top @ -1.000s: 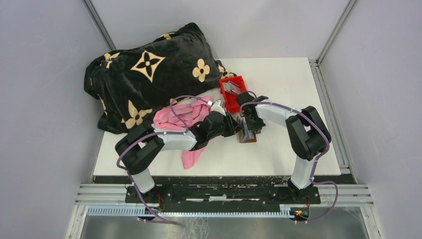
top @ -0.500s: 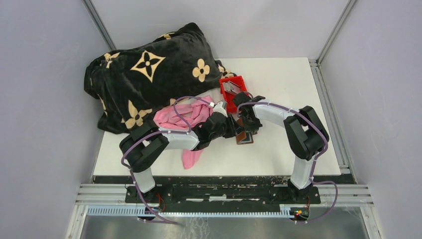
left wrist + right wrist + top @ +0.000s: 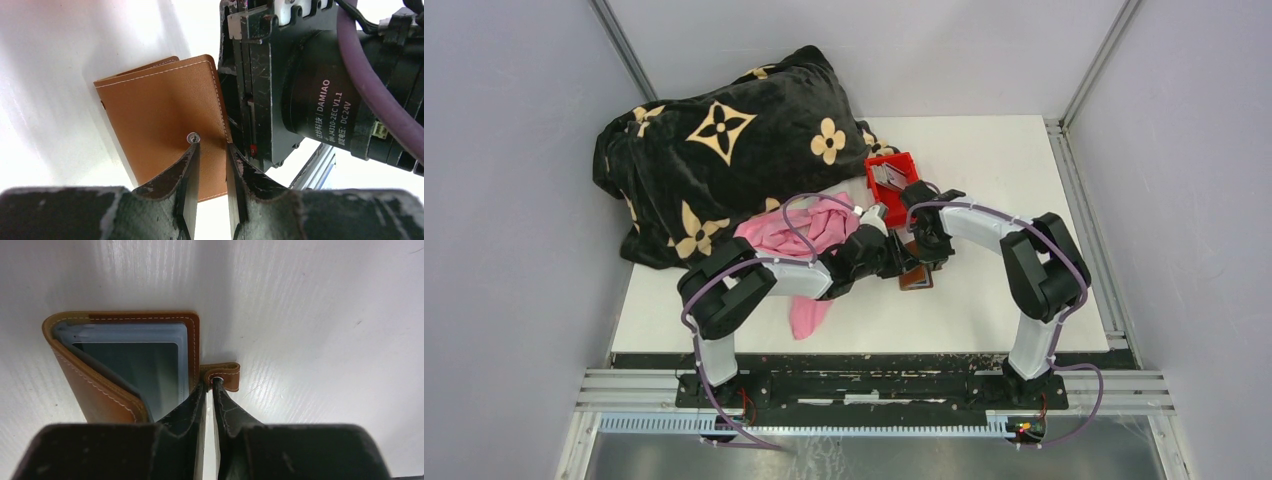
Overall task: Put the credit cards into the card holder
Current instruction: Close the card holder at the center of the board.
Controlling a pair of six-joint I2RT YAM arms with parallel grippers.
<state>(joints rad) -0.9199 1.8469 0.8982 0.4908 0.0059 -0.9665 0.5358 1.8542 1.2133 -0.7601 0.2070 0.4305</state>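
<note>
"DAMIAO", "V1.1" and "DC 24V" are printed in white on the right arm's black motor housing; the card holder, tan stitched leather with a round metal snap stud, lies open on the white table between both pincers; a dark card sits under its pale clear pocket; left pincer narrowly parted, tips on the cover; right pincer open only a slit, tips touching the tab strap; a red plastic bin stands just behind.

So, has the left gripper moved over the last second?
Yes. In the top view the left gripper has shifted slightly.
</note>
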